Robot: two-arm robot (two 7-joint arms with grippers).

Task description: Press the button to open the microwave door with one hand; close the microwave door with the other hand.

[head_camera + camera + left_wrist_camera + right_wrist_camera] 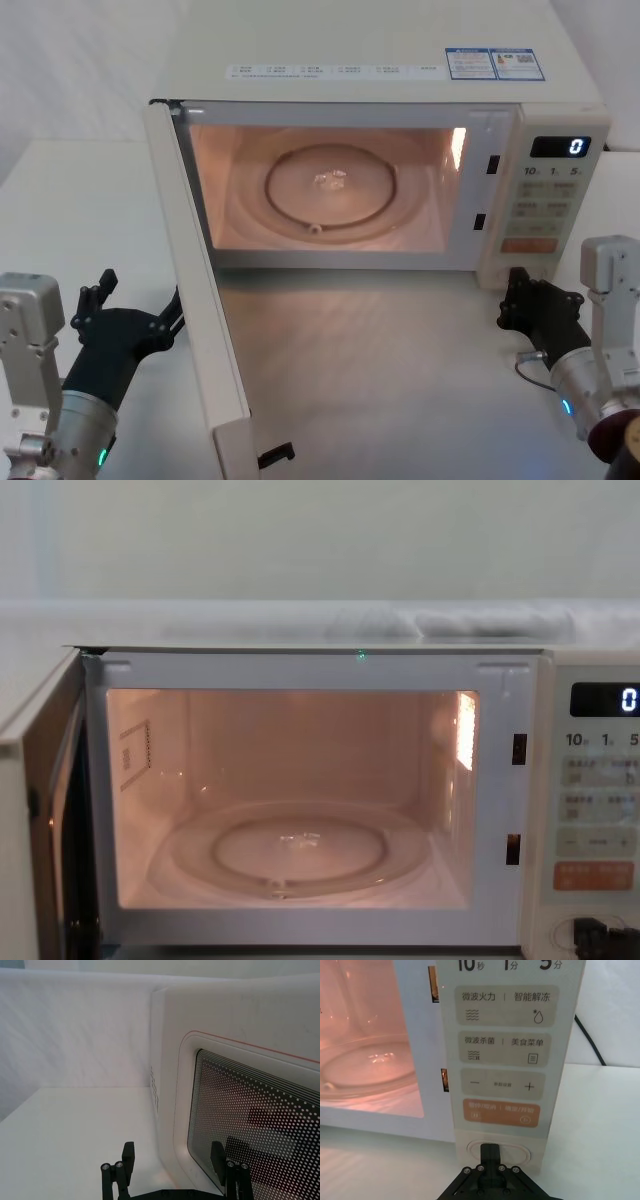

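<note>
Nearest on the left, the left claw (128,322) hovers low over the desk (400,380) with its fingers spread wide and holding nothing, just beside the outer face of the microwave door (200,300), on the door's left; its wrist view looks along that face, the dotted dark window (250,1120) close ahead between the finger tips; nearest on the right, the right claw (532,305) sits low before the control panel (545,210), its fingers drawn narrow together, their tip at or just shy of the button (497,1151), the wide cream key under the orange-red key (501,1113); contact cannot be told; the door stands swung wide toward the near left, hinged at the far left, and beyond it the lit cavity shows the glass turntable (330,190); so the opening looks done and the closing remains, as I judge it; the risks from here: a spread finger could catch the door's edge or slide across the smooth face instead of pushing it; a push near the hinge would turn the door weakly, or nudge the whole oven across the desk; a soft push could leave the latch unseated; the right claw, lingering at the panel, stands close to where the door's free edge shuts.
</note>
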